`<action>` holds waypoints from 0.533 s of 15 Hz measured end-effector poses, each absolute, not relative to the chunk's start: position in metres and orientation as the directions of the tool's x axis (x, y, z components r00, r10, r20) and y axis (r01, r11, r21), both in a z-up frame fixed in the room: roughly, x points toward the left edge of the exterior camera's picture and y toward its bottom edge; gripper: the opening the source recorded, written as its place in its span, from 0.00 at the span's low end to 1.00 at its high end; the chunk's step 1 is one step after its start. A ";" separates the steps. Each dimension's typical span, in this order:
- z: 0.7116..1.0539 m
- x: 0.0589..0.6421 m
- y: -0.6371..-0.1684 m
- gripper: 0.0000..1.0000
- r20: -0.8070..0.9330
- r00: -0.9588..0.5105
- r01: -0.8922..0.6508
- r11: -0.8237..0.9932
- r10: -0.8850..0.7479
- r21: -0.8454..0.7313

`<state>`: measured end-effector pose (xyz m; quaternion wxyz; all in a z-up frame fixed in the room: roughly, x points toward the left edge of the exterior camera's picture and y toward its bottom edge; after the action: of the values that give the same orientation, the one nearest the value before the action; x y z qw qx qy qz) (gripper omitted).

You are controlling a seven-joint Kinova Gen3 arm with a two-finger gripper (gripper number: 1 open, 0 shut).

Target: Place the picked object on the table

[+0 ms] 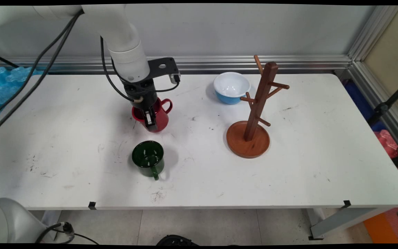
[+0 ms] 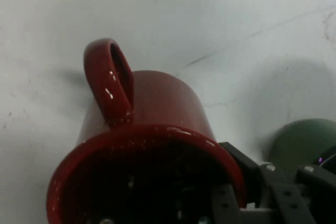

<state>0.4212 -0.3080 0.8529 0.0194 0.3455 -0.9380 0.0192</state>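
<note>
A red mug (image 1: pixel 162 117) stands on the white table (image 1: pixel 288 166), left of centre, with its handle toward the right and the back wall. My gripper (image 1: pixel 149 121) comes down on its near rim. In the hand view one finger is inside the red mug (image 2: pixel 157 103) and the other outside, so the gripper (image 2: pixel 247 184) is shut on the mug's wall. The mug looks slightly tilted. A dark green mug (image 1: pixel 148 158) stands just in front of it, handle toward the near edge, and shows as a green blur (image 2: pixel 304 142) in the hand view.
A wooden mug tree (image 1: pixel 258 100) on a round base (image 1: pixel 248 141) stands right of centre, its pegs bare. Behind it and a little to its left sits a blue bowl (image 1: pixel 231 87) with a white inside. Black cables hang from the arm at the left.
</note>
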 end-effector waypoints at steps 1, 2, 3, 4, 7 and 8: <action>0.851 0.421 -0.309 0.00 0.044 -0.765 -0.644 0.765 -0.643 -0.021; 0.848 0.421 -0.311 0.00 0.038 -0.767 -0.641 0.767 -0.640 -0.020; 0.845 0.422 -0.312 0.00 0.031 -0.768 -0.640 0.768 -0.639 -0.019; 0.843 0.422 -0.313 0.00 0.025 -0.768 -0.640 0.768 -0.640 -0.020; 0.836 0.425 -0.314 0.00 0.004 -0.763 -0.646 0.763 -0.646 -0.020; 0.834 0.426 -0.315 0.00 -0.001 -0.760 -0.650 0.760 -0.650 -0.020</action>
<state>0.4263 -0.3145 0.8344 -0.0037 0.3465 -0.9380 0.0092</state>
